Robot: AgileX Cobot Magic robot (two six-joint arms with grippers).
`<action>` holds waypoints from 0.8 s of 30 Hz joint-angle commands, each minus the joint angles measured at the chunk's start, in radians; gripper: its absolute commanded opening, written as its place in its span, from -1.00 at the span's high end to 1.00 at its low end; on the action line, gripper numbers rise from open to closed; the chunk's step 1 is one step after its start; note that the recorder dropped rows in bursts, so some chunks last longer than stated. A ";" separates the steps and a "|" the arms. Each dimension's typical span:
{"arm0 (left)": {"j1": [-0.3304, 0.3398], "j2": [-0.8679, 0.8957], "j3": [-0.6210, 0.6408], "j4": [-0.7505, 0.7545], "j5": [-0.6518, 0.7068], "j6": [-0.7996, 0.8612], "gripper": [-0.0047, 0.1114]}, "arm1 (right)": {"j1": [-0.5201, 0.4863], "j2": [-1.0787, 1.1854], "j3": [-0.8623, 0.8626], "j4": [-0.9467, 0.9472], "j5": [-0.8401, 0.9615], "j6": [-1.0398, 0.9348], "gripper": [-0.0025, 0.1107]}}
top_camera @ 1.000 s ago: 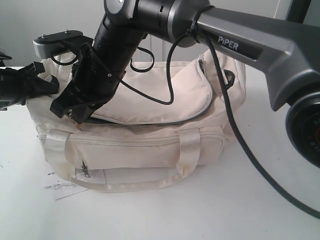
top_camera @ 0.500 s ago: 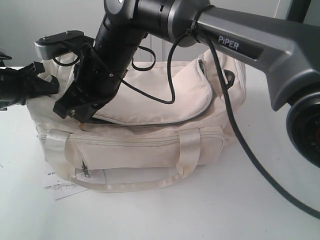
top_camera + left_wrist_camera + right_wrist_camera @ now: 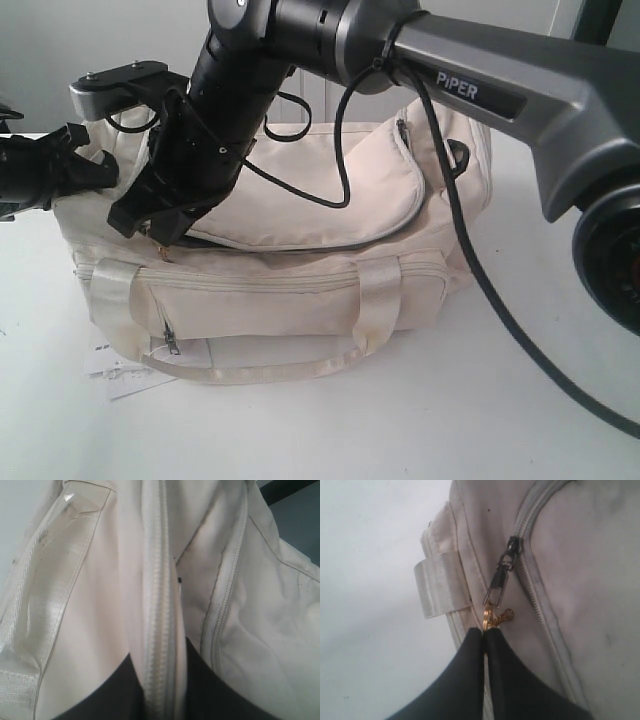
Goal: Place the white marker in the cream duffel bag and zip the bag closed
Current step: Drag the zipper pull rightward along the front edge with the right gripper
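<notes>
Zipper runs lengthwise away from the right gripper, which pinches the small gold clasp on the large cream fabric duffel bag. Left gripper (same end) clamps a zipped seam.

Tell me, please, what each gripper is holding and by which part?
The right gripper pinches the gold clasp hanging from the zipper pull of the cream duffel bag. The left gripper grips the bag's zippered seam fold.

Robot lab: white table, bare wall.

Table bears cream duffel bag, paper tag.
</notes>
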 commanded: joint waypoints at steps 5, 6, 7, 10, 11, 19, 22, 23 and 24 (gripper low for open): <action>0.001 0.000 0.005 -0.029 -0.004 0.002 0.92 | -0.003 -0.046 -0.001 -0.037 0.031 0.000 0.96; 0.001 0.000 0.005 -0.029 -0.004 0.002 0.92 | -0.003 -0.046 -0.001 -0.035 0.031 0.000 0.96; 0.001 0.000 0.005 -0.029 -0.004 0.002 0.92 | -0.003 -0.046 -0.001 -0.037 0.031 0.000 0.96; 0.001 0.000 0.005 -0.029 -0.004 0.002 0.92 | -0.003 -0.046 0.003 -0.040 0.031 0.003 0.96; 0.001 0.000 0.005 -0.029 -0.004 0.002 0.92 | -0.003 -0.046 0.003 -0.040 0.031 0.007 0.96; 0.001 0.000 0.005 -0.029 -0.004 0.002 0.92 | -0.003 -0.046 0.003 -0.059 0.031 0.014 0.96; 0.001 0.000 0.005 -0.029 -0.004 0.002 0.92 | -0.003 -0.046 0.003 -0.059 0.031 0.018 0.96; 0.001 0.000 0.005 -0.029 -0.004 0.002 0.92 | -0.003 -0.046 0.003 -0.059 0.031 0.018 0.96; 0.001 0.000 0.005 -0.029 -0.004 0.002 0.92 | -0.003 -0.046 0.003 -0.059 0.031 0.018 0.96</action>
